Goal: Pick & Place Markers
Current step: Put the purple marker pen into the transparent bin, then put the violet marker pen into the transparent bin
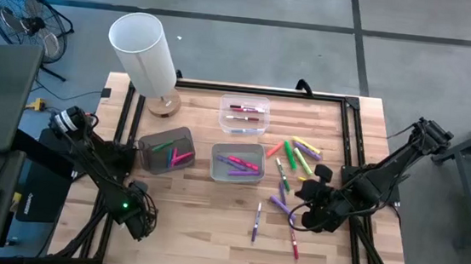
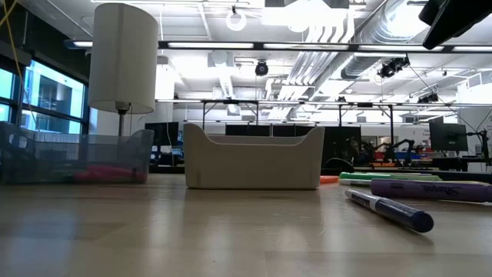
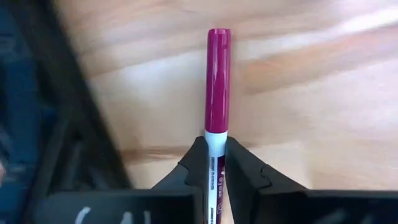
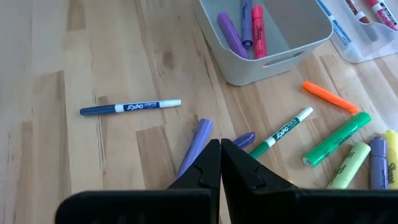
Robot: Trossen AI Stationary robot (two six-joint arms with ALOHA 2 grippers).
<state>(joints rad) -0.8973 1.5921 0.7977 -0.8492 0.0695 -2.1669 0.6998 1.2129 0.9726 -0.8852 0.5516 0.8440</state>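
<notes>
My left gripper (image 3: 216, 146) hangs over the table's near left corner (image 1: 138, 217) and is shut on a white-bodied marker with a magenta cap (image 3: 218, 81). My right gripper (image 4: 221, 146) is shut with nothing between its fingers. It hovers (image 1: 306, 205) over the scattered markers on the table's right half. Below it lie purple markers (image 4: 196, 146), a green-capped white marker (image 4: 283, 132), a blue-capped white marker (image 4: 130, 107), an orange one (image 4: 329, 97) and green and yellow ones (image 4: 339, 138). My left gripper pinches the marker between its two fingers on the white barrel (image 3: 215, 140), just behind the magenta cap. The marker lies along the fingers, and its cap end sticks out past the fingertips. It looks lifted above the wood.
A grey bin (image 1: 237, 164) holds purple and pink markers (image 4: 242, 28). A tinted bin (image 1: 165, 150) sits to its left and a clear bin (image 1: 243, 114) behind it. A white lamp (image 1: 144, 51) stands at the far left. A black frame rail (image 1: 348, 159) runs along the table's right side.
</notes>
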